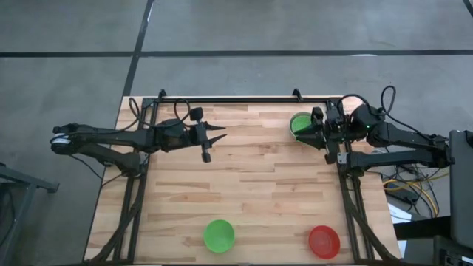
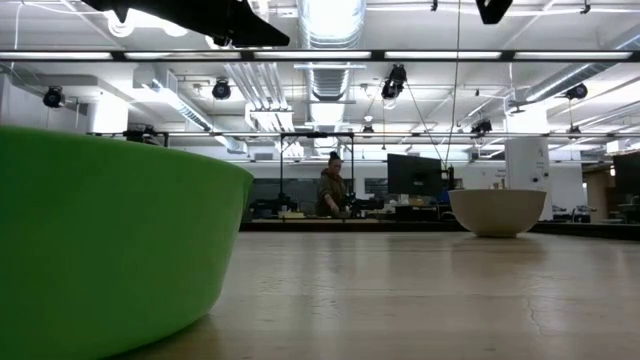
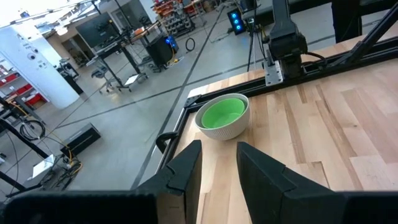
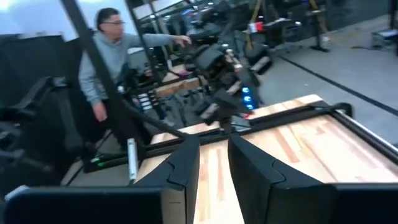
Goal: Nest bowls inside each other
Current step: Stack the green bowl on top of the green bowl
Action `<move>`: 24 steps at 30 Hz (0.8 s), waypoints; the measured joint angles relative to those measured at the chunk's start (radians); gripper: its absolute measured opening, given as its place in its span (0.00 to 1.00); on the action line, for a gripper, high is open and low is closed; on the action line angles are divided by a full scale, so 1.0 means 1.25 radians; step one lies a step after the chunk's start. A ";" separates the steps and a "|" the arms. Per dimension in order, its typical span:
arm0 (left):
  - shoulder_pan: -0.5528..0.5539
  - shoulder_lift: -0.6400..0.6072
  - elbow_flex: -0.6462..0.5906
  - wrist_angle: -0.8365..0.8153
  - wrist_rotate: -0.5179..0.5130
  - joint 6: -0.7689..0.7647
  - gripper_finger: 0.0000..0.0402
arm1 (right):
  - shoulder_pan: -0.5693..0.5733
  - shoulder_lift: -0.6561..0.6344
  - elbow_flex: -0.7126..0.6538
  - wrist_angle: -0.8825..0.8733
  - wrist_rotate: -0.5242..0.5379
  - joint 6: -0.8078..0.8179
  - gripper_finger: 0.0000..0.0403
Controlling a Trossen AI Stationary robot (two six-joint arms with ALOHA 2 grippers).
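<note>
Three bowl spots show from above: a stack at the far right of the table (image 1: 185,185), where a green bowl sits inside a pale bowl (image 3: 227,130), a lone green bowl (image 1: 219,235) at the near edge around the middle, and a red bowl (image 1: 324,241) at the near right. The right gripper (image 1: 327,145) hovers high above the table, pointing level, with its fingers (image 4: 186,165) a narrow gap apart and nothing between them. The left gripper (image 1: 214,138) hangs over the far left-centre of the table, well apart from every bowl, its fingers (image 3: 189,171) likewise parted a little and empty. The nesting looks partly done, with the red and the lone green bowl left to bring in. The main risk, as I judge it, is at the stack: a sideways sweep or a drop at a poor angle could knock the pale bowl against the frame rail behind it or tip the inner green one out. Both loose bowls lie at the near edge, so a push instead of a clean rim pinch could slide one off the table. The narrow finger gap also may not clear a rim unless widened first. If both arms go for the near bowls, their paths could cross.
</note>
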 joint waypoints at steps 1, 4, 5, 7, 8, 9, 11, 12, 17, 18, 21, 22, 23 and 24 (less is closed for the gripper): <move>0.000 0.000 0.000 -0.001 0.000 0.000 0.26 | 0.012 0.000 0.000 0.004 0.000 -0.001 0.20; 0.000 0.000 0.000 -0.001 0.000 0.000 0.26 | 0.048 0.001 -0.001 0.014 0.002 -0.031 0.19; 0.000 0.000 0.000 -0.002 0.000 0.000 0.26 | 0.061 0.002 -0.005 0.031 0.002 -0.045 0.18; 0.000 0.000 0.000 -0.002 0.000 0.000 0.26 | 0.087 0.003 -0.013 0.076 0.002 -0.073 0.18; 0.000 0.000 0.000 -0.003 0.000 0.000 0.26 | 0.099 0.003 -0.016 0.102 0.002 -0.089 0.17; 0.000 0.000 0.000 -0.003 0.000 0.000 0.26 | 0.110 0.003 -0.019 0.126 0.004 -0.104 0.17; 0.000 0.000 0.000 -0.006 0.000 0.000 0.26 | 0.131 0.003 -0.022 0.157 0.020 -0.120 0.17; 0.000 0.000 0.000 -0.008 0.000 0.000 0.26 | 0.139 0.003 -0.023 0.163 0.029 -0.124 0.17; 0.000 0.000 0.000 -0.007 0.000 0.000 0.26 | 0.168 0.003 -0.035 0.163 0.045 -0.137 0.18; 0.000 0.000 0.000 -0.007 0.000 0.000 0.26 | 0.172 0.002 -0.044 0.163 0.045 -0.137 0.18; 0.000 0.000 0.000 -0.007 0.000 0.000 0.26 | 0.176 0.001 -0.075 0.164 0.062 -0.137 0.19; 0.000 0.000 0.000 -0.007 0.000 0.000 0.26 | 0.175 0.001 -0.086 0.165 0.068 -0.137 0.18; 0.000 0.000 0.000 -0.007 0.000 0.000 0.26 | 0.175 0.000 -0.097 0.166 0.069 -0.139 0.18; 0.000 0.000 0.000 -0.007 0.000 0.000 0.26 | 0.175 -0.003 -0.107 0.166 0.072 -0.142 0.18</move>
